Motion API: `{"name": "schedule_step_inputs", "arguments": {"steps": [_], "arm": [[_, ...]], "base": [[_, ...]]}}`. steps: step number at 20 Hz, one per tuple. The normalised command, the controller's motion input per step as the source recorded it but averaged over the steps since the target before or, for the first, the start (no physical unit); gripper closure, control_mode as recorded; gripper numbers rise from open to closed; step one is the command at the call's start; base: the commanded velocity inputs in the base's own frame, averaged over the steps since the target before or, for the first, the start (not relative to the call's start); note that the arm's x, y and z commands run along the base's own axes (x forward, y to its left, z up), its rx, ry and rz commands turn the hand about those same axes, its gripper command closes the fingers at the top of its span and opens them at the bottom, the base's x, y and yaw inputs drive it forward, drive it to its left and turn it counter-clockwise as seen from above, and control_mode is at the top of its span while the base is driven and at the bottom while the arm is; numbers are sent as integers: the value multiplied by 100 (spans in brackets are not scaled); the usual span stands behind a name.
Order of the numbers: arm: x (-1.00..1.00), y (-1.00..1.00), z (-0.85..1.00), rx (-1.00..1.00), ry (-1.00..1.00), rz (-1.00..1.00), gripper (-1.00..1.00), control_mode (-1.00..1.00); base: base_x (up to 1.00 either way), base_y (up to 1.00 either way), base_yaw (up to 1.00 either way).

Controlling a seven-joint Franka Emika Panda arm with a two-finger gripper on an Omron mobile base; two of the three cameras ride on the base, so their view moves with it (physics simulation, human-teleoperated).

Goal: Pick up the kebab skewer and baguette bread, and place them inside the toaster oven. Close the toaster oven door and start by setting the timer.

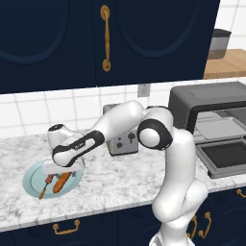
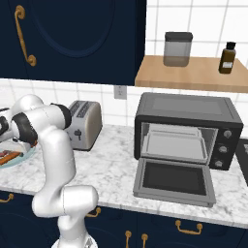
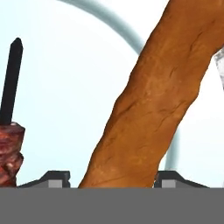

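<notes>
Right under your gripper (image 3: 112,177) the baguette bread (image 3: 155,103) runs up between the two fingertips (image 3: 54,178), but you cannot tell whether they have clamped on it. It lies on the pale blue plate (image 1: 31,178) with the kebab skewer (image 1: 46,185) just beside it. Well off to the right along the marble counter (image 1: 120,180), past the silver toaster (image 2: 85,124), your toaster oven (image 2: 189,128) stands with the toaster oven door (image 2: 173,181) dropped open.

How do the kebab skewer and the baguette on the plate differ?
The orange-brown, crusty baguette loaf is far thicker than the thin dark-sticked kebab skewer. The baguette is one plain mass; the skewer carries red-brown meat chunks. The baguette sits between the fingers; the skewer lies off to one side. Both lie flat, side by side, on the pale blue round plate.
</notes>
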Motion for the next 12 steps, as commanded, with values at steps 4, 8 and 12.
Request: {"name": "schedule_step_inputs", "arguments": {"steps": [4,8,12], "arm": [[0,0,0,0,0,0,100,-100],[-19,-17,33,0,-5,0,100,-100],[-62,-51,53,1,-7,-9,100,-100]], "base": [[0,0,0],[0,0,0],[0,0,0]]}}
